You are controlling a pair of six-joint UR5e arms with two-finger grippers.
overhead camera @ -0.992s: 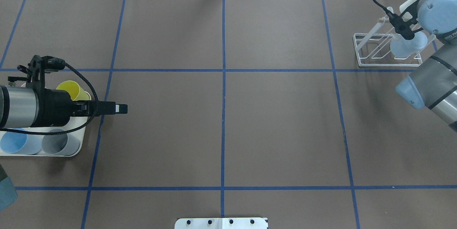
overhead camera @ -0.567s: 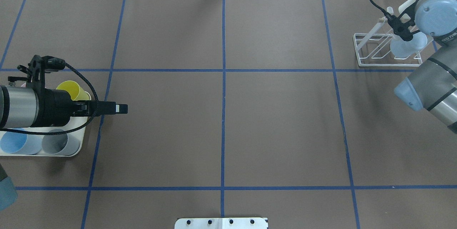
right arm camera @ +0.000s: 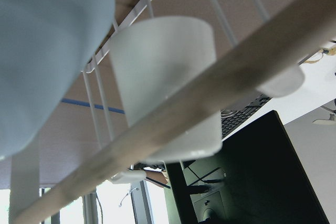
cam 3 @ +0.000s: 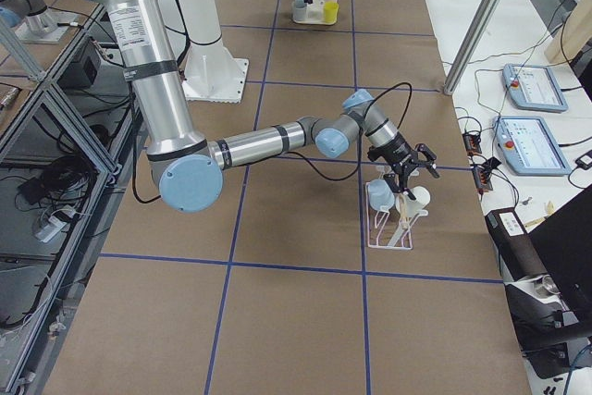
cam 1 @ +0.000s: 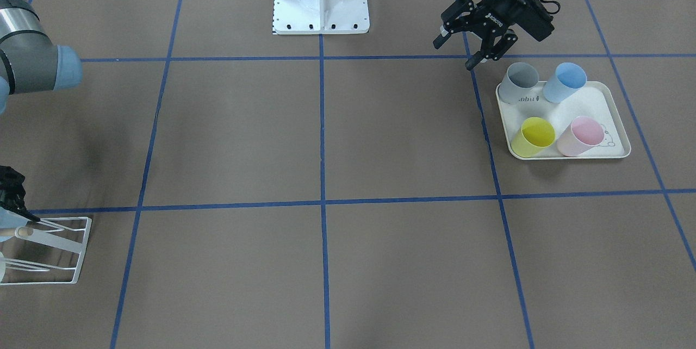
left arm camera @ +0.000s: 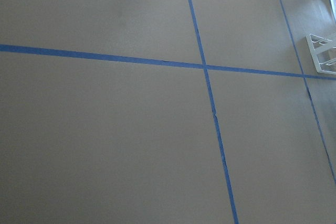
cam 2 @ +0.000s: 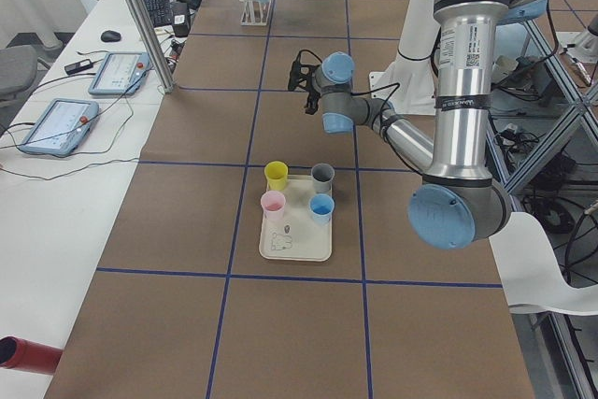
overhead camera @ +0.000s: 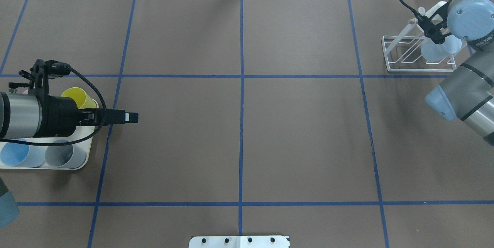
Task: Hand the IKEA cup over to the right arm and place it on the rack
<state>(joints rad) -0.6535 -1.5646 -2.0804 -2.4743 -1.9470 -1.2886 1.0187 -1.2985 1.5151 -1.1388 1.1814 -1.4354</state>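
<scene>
Cut off at the front-facing view's left edge: rack (cam 1: 81,251) and right gripper (cam 1: 11,194), jaw spread unreadable. Hidden overhead beneath left arm (overhead camera: 23,114): pink cup (cam 1: 580,136). Blurred, near right wrist camera: pale blue cup (right arm camera: 47,51).

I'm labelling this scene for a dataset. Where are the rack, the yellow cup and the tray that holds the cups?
rack (overhead camera: 418,70): overhead view, front wire of its base.
yellow cup (cam 1: 536,134): front-facing view, inside its open mouth.
tray (cam 1: 594,106): front-facing view, bare patch of its floor.
</scene>
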